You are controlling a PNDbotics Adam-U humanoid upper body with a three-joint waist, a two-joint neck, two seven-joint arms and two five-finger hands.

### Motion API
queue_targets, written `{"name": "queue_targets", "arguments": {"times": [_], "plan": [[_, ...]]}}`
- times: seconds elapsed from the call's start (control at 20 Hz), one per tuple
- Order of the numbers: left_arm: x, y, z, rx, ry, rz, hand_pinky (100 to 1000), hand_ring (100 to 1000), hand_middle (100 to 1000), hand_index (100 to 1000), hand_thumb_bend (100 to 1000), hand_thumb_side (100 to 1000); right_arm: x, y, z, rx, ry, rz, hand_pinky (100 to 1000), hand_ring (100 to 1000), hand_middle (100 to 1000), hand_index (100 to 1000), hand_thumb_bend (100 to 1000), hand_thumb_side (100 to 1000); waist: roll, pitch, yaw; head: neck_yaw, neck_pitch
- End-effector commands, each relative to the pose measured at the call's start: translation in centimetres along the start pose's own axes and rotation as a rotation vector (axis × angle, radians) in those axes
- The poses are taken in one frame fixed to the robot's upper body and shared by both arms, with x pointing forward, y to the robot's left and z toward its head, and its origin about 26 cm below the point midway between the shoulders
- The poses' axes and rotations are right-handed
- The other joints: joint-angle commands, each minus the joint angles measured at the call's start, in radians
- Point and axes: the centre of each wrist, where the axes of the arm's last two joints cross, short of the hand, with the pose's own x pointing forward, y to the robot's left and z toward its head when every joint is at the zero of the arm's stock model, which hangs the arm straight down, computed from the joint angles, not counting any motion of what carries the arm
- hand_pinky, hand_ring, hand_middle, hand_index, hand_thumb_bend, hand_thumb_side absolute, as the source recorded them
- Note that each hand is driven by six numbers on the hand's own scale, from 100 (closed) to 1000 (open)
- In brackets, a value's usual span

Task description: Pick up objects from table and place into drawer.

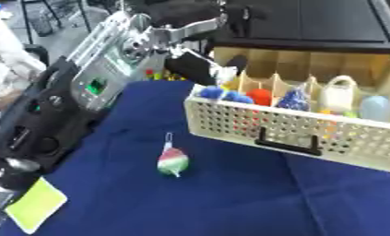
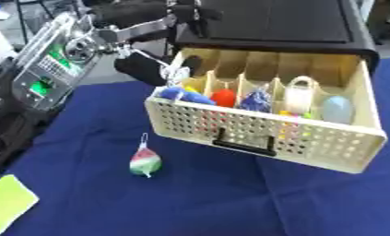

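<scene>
Our left hand (image 2: 153, 69) hovers at the drawer's (image 2: 262, 133) left end; we cannot tell its finger state. The striped ornament (image 2: 144, 162) lies before the drawer—we should approach it from above.

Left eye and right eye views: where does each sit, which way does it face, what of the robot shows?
Left eye view: in the head, looking down at the blue table and open drawer; the left arm enters from the left, its hand at the drawer's left end.
Right eye view: beside it, same downward aim, drawer more centred; left arm again, no right hand.
Shared: drawer, red-white-green ornament, green card, left hand.
</scene>
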Motion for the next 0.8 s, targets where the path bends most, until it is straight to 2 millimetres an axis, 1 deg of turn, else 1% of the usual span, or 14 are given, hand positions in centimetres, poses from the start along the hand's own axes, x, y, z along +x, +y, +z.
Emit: {"name": "queue_targets", "arguments": {"times": [0.05, 0.25, 0.35, 0.4, 0.5, 0.6, 0.7, 0.8], "plan": [[-0.4, 1.1, -0.1, 0.053, 0.020, -0.041, 571, 802, 765, 1000, 100, 380, 0.1, 0.1, -0.8, -0.017, -0.038, -0.011, 559, 566, 664, 720, 100, 594, -0.005, -0.015, 0.000, 0.001, -0.011], [-0.5, 1.1, 0.0, 0.098, 0.023, -0.029, 556, 791, 746, 1000, 100, 358, 0.1, 0.1, -0.8, -0.018, -0.037, -0.009, 559, 566, 665, 720, 100, 593, -0.006, -0.015, 0.002, -0.001, -0.010], [-0.3, 1.5, 0.1, 0.135, 0.022, -0.017, 545, 782, 730, 1000, 100, 355, 0.1, 0.0, -0.7, -0.018, -0.035, -0.007, 559, 566, 665, 720, 100, 594, -0.007, -0.017, 0.004, -0.002, -0.008], [-0.2, 1.9, 0.3, 0.164, 0.020, -0.006, 534, 771, 707, 987, 100, 355, 0.1, 0.0, -0.7, -0.018, -0.034, -0.006, 559, 566, 666, 720, 100, 592, -0.008, -0.018, 0.006, -0.003, -0.007], [0.2, 3.0, 0.8, 0.236, 0.016, 0.018, 522, 754, 674, 968, 100, 372, 0.1, 0.0, -0.7, -0.018, -0.033, -0.004, 559, 566, 667, 720, 100, 591, -0.011, -0.021, 0.009, -0.004, -0.002], [0.7, 4.6, 1.6, 0.329, 0.016, 0.034, 517, 747, 660, 956, 100, 386, 0.1, -0.2, -0.6, -0.018, -0.031, 0.002, 559, 566, 667, 720, 100, 590, -0.015, -0.025, 0.016, -0.007, 0.005], [1.2, 6.4, 2.9, 0.437, 0.016, 0.056, 513, 737, 642, 940, 100, 391, 0.1, -0.3, -0.5, -0.018, -0.028, 0.006, 559, 566, 668, 719, 100, 589, -0.019, -0.029, 0.022, -0.010, 0.011], [1.6, 8.0, 4.3, 0.538, 0.019, 0.079, 495, 710, 614, 903, 100, 418, 0.1, -0.4, -0.4, -0.017, -0.026, 0.011, 558, 566, 668, 719, 100, 588, -0.022, -0.032, 0.028, -0.013, 0.017]]}}
